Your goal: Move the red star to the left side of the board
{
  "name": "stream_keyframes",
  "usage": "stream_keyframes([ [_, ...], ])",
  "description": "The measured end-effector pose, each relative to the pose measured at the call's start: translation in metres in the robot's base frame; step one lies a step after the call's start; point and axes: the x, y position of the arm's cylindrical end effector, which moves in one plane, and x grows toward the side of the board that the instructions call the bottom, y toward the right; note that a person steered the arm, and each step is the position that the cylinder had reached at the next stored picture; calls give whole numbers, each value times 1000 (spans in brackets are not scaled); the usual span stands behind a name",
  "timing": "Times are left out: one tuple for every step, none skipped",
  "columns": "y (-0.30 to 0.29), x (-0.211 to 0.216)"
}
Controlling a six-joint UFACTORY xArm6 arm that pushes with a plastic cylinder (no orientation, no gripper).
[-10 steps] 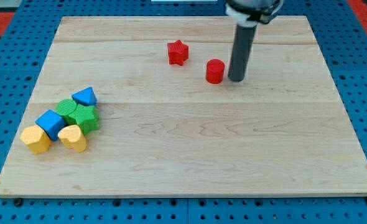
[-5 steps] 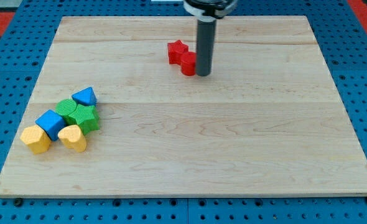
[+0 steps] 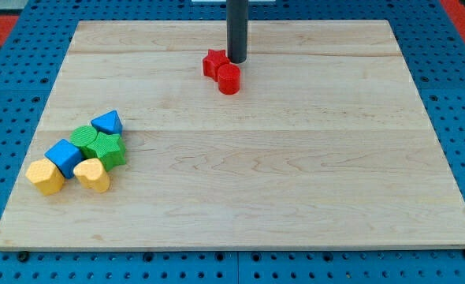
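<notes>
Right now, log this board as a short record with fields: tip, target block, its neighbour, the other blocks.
tip: my tip is at the view's top centre, just right of the red star and above the red cylinder
target: red star, upper middle of the board, not yet on the left side
neighbour: red cylinder, touching the star at its lower right
cluster: blue triangular block, two green blocks, blue block, two yellow blocks, packed together at the view's lower left

My tip (image 3: 237,61) beside red star (image 3: 213,63) — red cylinder (image 3: 228,79) touching, board (image 3: 295,197)
</notes>
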Motion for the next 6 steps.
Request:
stream_keyframes([
  [-38,19],
  [-84,53],
  [-122,81],
  [-166,101],
  [-215,117],
  [-242,130],
])
